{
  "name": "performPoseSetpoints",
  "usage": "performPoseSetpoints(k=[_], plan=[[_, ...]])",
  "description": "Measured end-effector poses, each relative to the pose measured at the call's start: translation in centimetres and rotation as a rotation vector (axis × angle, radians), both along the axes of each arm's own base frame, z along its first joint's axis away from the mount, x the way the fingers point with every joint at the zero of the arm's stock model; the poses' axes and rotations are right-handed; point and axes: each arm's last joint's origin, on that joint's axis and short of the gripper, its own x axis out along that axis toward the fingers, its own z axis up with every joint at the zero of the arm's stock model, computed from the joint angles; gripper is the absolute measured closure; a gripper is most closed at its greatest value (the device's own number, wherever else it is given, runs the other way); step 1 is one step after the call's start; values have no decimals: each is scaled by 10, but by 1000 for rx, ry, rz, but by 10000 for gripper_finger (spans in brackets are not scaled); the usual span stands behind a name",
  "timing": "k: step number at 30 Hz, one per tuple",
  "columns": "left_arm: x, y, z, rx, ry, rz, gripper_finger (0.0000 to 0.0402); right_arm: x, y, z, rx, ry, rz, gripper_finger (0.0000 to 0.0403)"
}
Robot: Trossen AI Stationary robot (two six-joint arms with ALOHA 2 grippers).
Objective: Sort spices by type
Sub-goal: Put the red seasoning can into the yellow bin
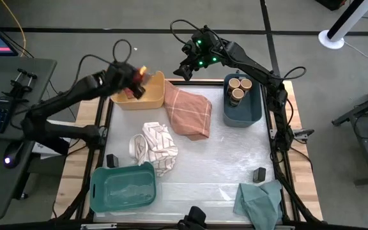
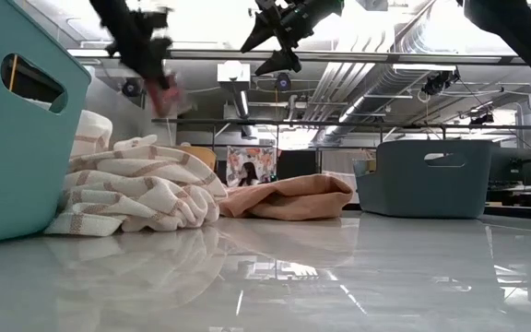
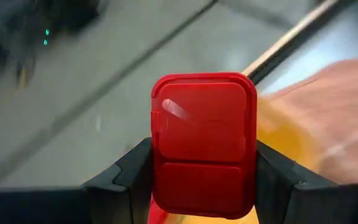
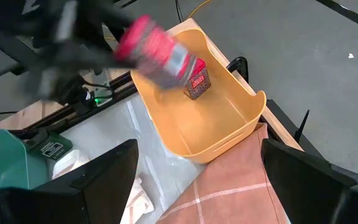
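Observation:
My left gripper (image 1: 137, 79) is up over the yellow bin (image 1: 151, 96), shut on a red-topped boxy spice container (image 3: 204, 143), which shows blurred in the right wrist view (image 4: 157, 50). Another red-topped container (image 4: 197, 84) lies on the yellow bin's floor. My right gripper (image 1: 187, 68) hangs open and empty in the air near the far edge, just right of that bin. Three tan-topped jars (image 1: 238, 88) stand in the blue bin (image 1: 251, 112). Two black blocks rest on the table: one (image 1: 112, 160) by the teal bin, one (image 1: 259, 174) near the green cloth. My left gripper pinches the red-topped container between its two fingers (image 3: 135, 174), one on each side wall (image 3: 157, 180) just below the lid. The red lid (image 3: 204, 118) faces the wrist camera. The container is lifted clear above the yellow bin (image 4: 229, 124).
A teal bin (image 1: 123, 188) sits at the near left. A striped cloth (image 1: 155, 147) lies mid-table, an orange cloth (image 1: 189, 112) between the yellow and blue bins, and a green cloth (image 1: 260, 199) at the near right corner. Bare tabletop (image 1: 229, 153) lies between them.

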Motion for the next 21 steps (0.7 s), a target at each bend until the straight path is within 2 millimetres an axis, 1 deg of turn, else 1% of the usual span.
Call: performPoseSetpoints(k=[2, 5, 7, 10, 13, 18, 21], plan=[[-10, 17, -14, -118, -23, 107, 226, 0, 0, 0, 0, 0, 0, 66], [-20, 37, -44, -318, -108, 238, 226, 0, 0, 0, 0, 0, 0, 66], [-23, 47, -61, -382, -140, 327, 226, 0, 0, 0, 0, 0, 0, 66], [-22, 63, -75, -396, -190, 409, 226, 0, 0, 0, -2, -4, -1, 66], [-21, 75, -88, -415, -175, 479, 226, 1, 0, 1, -6, -11, -1, 66], [-21, 88, -106, -460, -142, 562, 226, 1, 0, 1, -7, -15, -1, 66], [-21, 91, -114, -474, -105, 590, 226, 1, 0, 1, -5, -15, -2, 66]])
